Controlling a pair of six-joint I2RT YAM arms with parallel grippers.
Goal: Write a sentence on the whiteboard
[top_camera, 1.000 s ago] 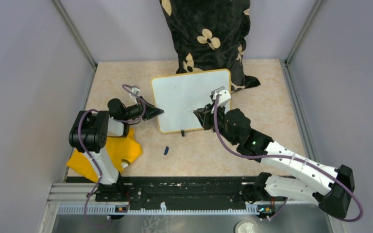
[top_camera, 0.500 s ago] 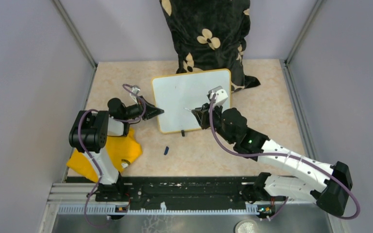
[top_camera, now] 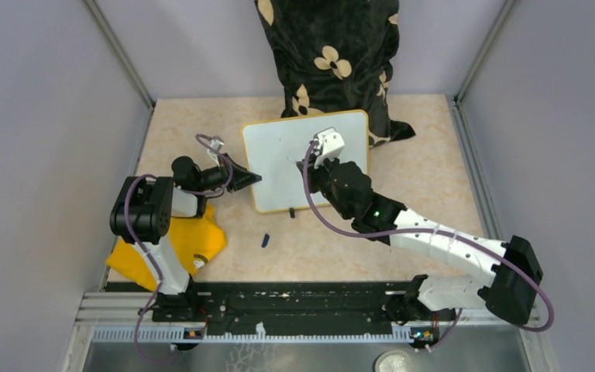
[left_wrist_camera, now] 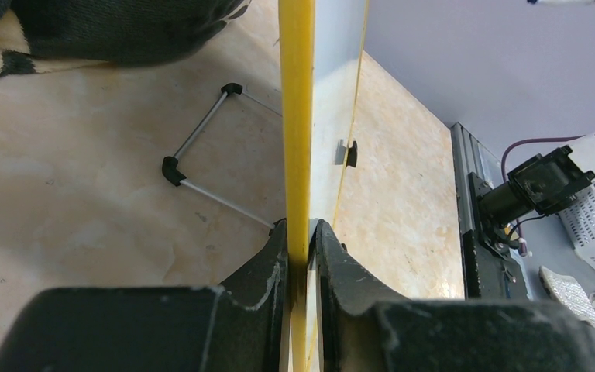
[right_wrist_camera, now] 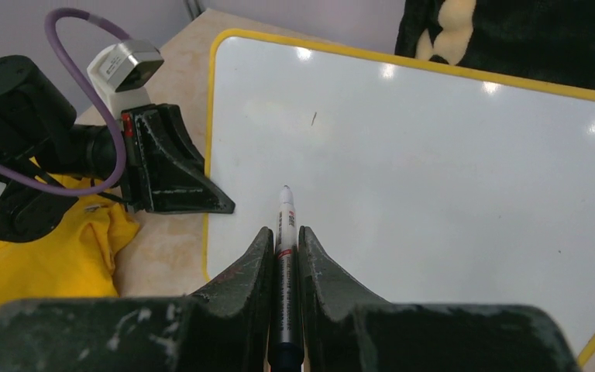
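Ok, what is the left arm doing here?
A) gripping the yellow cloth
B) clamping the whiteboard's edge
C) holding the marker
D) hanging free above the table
B: in the left wrist view the left jaws are shut on the yellow rim of the whiteboard, while the marker sits in the right jaws.

left arm (top_camera: 149, 215) folded low, jaws clamped, right arm (top_camera: 434, 240) extended forward, jaws clamped

High view from behind, wrist views close, all sharing whiteboard (top_camera: 275, 159)
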